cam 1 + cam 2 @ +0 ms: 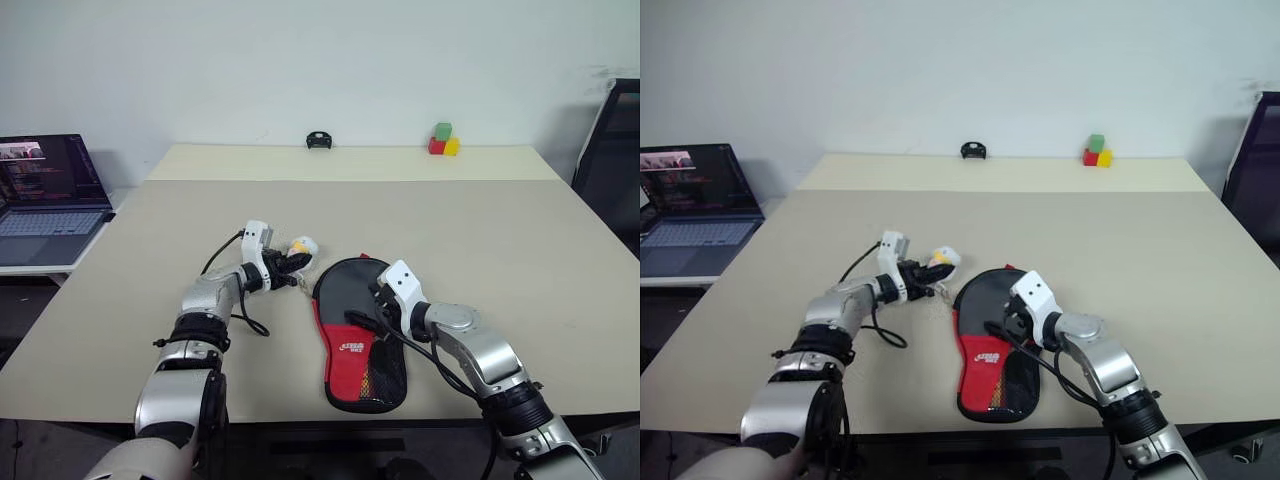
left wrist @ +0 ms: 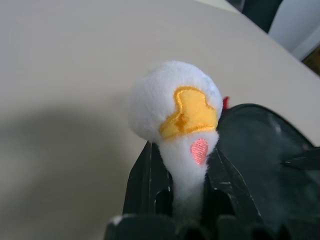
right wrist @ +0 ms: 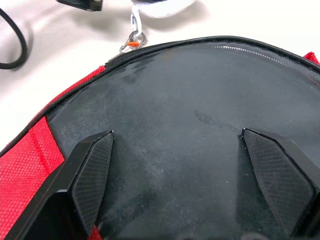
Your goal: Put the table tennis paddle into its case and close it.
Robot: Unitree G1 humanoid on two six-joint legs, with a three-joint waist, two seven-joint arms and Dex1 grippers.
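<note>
Case [image 1: 355, 335] lies flat on the beige table [image 1: 500, 260] near its front edge, between the two arms, its rounded end pointing away from the robot and its narrow red-and-mesh end toward it. Its broad part shows a smooth dark surface bordered by a zipper edge; whether that surface is the paddle's rubber or the pouch's own lining I cannot tell.

The right gripper [image 3: 175, 165] hovers low over that dark surface, on the case's right side, its two black fingers spread wide with nothing between them.

The left gripper [image 1: 290, 263] sits just beside the case's upper left rim, fingers clamped together on the stem of the white-yellow charm [image 2: 175, 107], whose fluffy head sticks out past the fingertips. A small metal clip [image 3: 134, 37] links the charm to the zipper edge.
</note>
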